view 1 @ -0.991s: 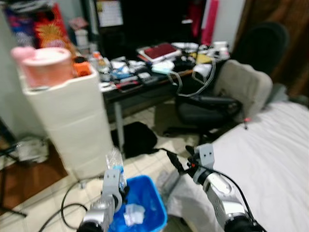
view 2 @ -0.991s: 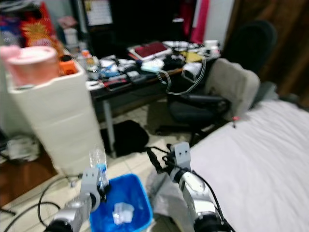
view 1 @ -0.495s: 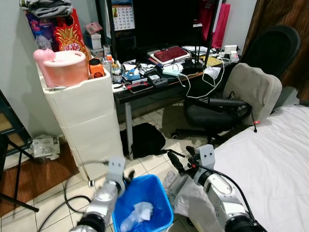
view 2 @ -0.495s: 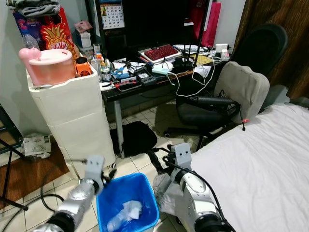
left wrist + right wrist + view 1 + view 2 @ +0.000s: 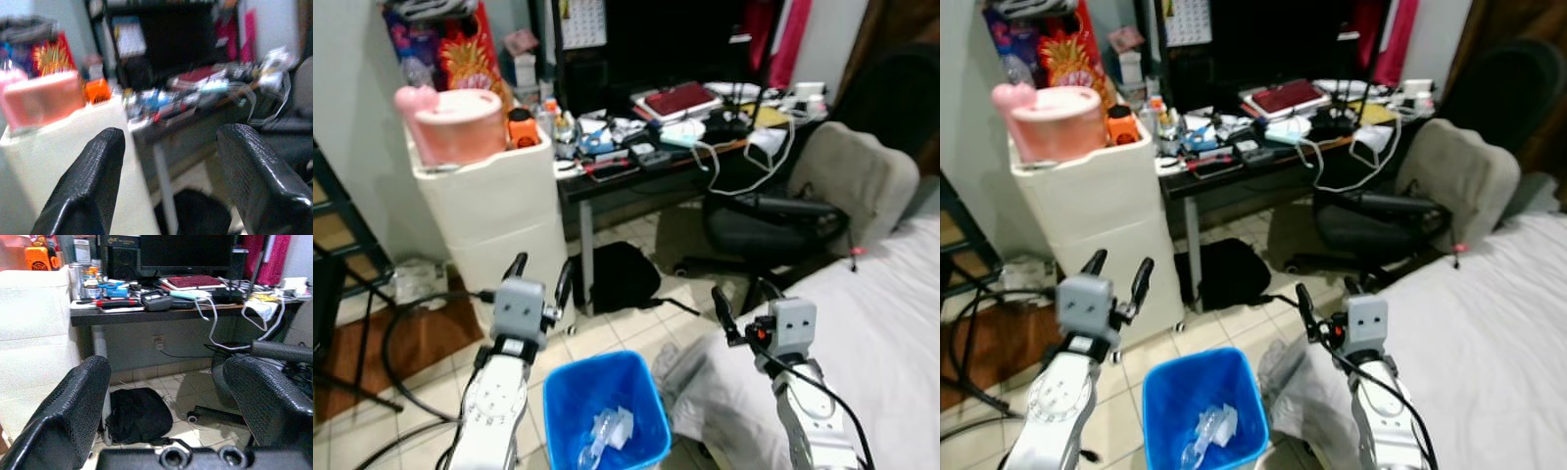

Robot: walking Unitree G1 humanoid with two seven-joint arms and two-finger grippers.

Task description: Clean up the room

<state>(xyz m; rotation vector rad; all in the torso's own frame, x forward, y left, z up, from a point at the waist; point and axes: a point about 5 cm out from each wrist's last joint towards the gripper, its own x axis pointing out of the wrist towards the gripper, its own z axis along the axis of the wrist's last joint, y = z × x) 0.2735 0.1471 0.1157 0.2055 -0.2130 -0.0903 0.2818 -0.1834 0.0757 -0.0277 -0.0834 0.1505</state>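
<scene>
A blue waste bin (image 5: pixel 560 401) stands on the tiled floor between my two arms. A clear plastic bottle (image 5: pixel 605 433) and crumpled plastic lie inside it. My left gripper (image 5: pixel 539 276) is raised above and behind the bin's left side, open and empty, with its fingers (image 5: pixel 93 181) spread wide toward the desk. My right gripper (image 5: pixel 744 302) hovers right of the bin over the bed's edge, also open with nothing between its fingers (image 5: pixel 73 416).
A white drawer unit (image 5: pixel 499 211) with a pink container (image 5: pixel 460 122) on top stands behind the bin. A cluttered desk (image 5: pixel 656 157), an office chair (image 5: pixel 803 206), a black bag (image 5: pixel 617 274), floor cables (image 5: pixel 401 343) and the white bed (image 5: pixel 891 323) surround it.
One second ago my left gripper held the plastic bottle over the bin. The bottle now lies in the bin and the gripper has risen, open. The camera has shifted too.
</scene>
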